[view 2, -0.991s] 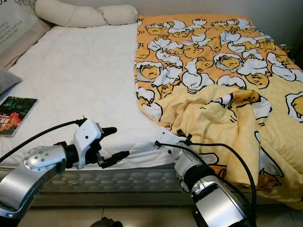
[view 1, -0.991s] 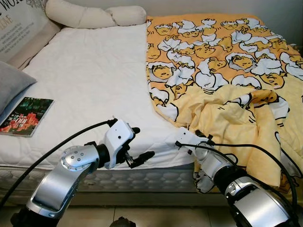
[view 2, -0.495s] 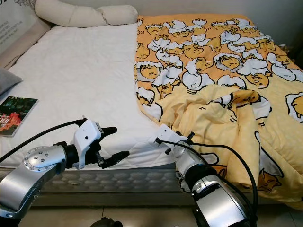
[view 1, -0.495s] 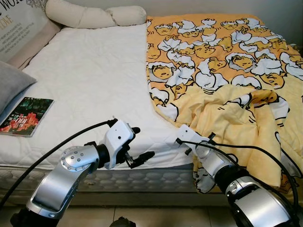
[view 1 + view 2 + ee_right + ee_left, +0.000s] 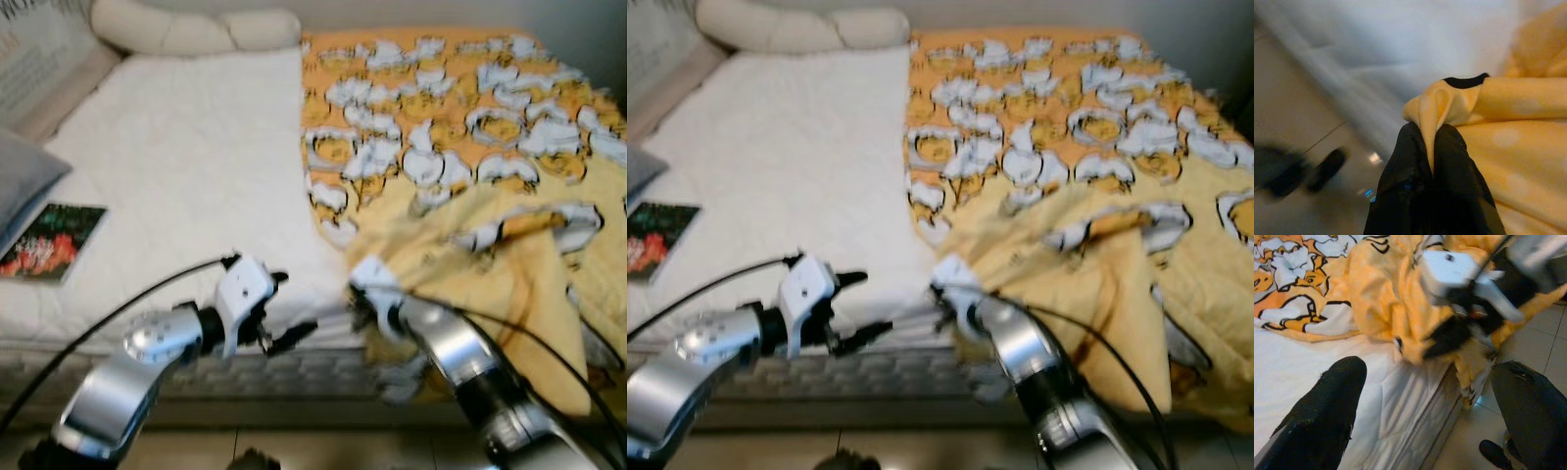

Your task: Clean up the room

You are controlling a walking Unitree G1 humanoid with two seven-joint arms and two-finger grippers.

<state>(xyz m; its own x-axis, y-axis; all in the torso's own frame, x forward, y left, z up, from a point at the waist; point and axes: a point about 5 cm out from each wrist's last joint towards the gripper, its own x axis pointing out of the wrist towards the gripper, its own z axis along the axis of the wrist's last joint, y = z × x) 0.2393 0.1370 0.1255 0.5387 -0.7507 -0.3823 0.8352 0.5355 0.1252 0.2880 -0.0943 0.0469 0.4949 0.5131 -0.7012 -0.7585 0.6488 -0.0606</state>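
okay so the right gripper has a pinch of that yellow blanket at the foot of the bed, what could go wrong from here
The right gripper is shut on just a small fold of the yellow blanket, so the fabric could slip out under a hard pull.

Much of the blanket hangs bunched over the mattress corner, so it might slide to the floor instead of spreading.

The left gripper is open close by, beside the right one; the two arms could collide.

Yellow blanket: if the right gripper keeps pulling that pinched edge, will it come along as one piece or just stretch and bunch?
Likely floppy: the yellow blanket already lies in loose folds. The right gripper pinches only a thin fold, so it may slip out. Probably light, but a wide spread drags on the mattress, so expect bunching first.
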